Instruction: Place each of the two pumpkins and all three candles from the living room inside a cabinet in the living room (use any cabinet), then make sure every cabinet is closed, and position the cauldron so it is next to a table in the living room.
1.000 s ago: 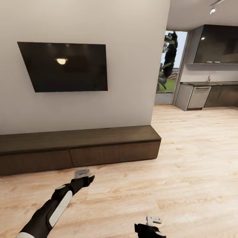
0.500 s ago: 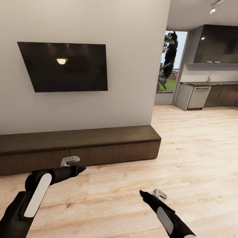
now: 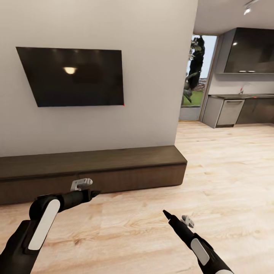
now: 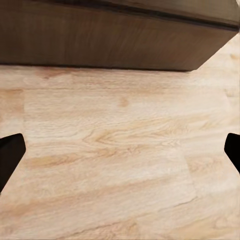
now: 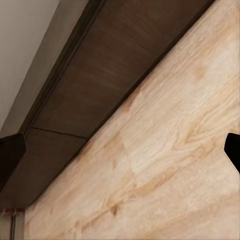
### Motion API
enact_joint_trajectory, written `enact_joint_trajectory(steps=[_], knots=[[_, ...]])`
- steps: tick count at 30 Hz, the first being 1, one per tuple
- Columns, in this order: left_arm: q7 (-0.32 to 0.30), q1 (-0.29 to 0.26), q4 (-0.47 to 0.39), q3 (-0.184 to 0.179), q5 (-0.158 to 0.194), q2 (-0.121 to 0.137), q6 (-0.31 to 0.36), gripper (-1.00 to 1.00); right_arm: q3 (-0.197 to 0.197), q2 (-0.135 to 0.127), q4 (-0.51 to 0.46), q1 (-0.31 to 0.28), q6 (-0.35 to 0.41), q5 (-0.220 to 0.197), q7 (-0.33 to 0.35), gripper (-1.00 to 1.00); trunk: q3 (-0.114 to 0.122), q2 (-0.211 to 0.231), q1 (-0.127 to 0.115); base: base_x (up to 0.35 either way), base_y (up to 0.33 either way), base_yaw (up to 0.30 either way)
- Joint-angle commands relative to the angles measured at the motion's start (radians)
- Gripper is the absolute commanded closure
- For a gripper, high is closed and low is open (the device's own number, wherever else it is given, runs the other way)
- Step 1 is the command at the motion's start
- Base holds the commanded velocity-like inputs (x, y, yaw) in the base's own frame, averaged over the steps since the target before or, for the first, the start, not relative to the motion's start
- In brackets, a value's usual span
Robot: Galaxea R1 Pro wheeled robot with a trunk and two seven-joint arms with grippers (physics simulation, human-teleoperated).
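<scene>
We stand in front of the cabinet [image 3: 114, 171], the long low dark-brown unit that runs along the wall under a black television [image 3: 72, 76]. All its drawer fronts that we can see are flush, so it looks closed. On its top and on the wooden floor [image 3: 228, 182] near it we see no pumpkin, no candle and no cauldron.

Our left gripper [image 3: 94, 193] is held low, just in front of the seam between two drawer fronts. In the left wrist view its dark fingertips [image 4: 10, 155] sit at the two opposite edges of the picture with bare floor between them, so the fingers are spread wide and hold nothing. Our right gripper [image 3: 166, 214] is over the floor, well apart from the cabinet and pointing toward it. In the right wrist view its fingertips [image 5: 10, 155] are also far apart and empty.

We judge that the step in hand is the approach to the cabinet, probably to open a drawer, although from the head view alone the distance from the left gripper to the front is hard to read. Since the fronts have no handles, the next move needs a fingertip hooked on an edge of one front, most likely at the top gap or the seam, and then a straight pull outward.
</scene>
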Motion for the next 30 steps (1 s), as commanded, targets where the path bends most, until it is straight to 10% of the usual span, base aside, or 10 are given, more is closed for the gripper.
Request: enact_joint_trajectory(steps=[1, 6, 11, 30], knots=[[0.004, -0.001, -0.001, -0.014, 0.006, 0.001, 0.001, -1.0, -0.01, -0.001, 0.02, -0.001, 0.004, -0.012, 0.012, -1.0, -0.001, 0.0, 0.0, 0.295, 0.092, 0.0], [-0.022, -0.001, -0.001, -0.106, 0.007, 0.001, -0.002, -1.0, -0.061, -0.005, 0.054, 0.0, -0.006, -0.07, 0.043, -1.0, -0.001, 0.0, 0.0, 0.291, 0.125, 0.0], [-0.191, -0.001, 0.001, -0.228, 0.004, 0.005, 0.006, -1.0, -0.085, -0.006, 0.062, 0.001, -0.01, -0.106, 0.094, -1.0, -0.001, 0.0, 0.0, 0.144, 0.042, 0.0], [-0.365, -0.002, 0.001, -0.249, 0.005, 0.029, 0.015, -1.0, -0.097, -0.011, 0.127, -0.08, -0.008, -0.118, -0.029, -1.0, -0.001, 0.0, 0.0, 0.163, 0.091, 0.0]])
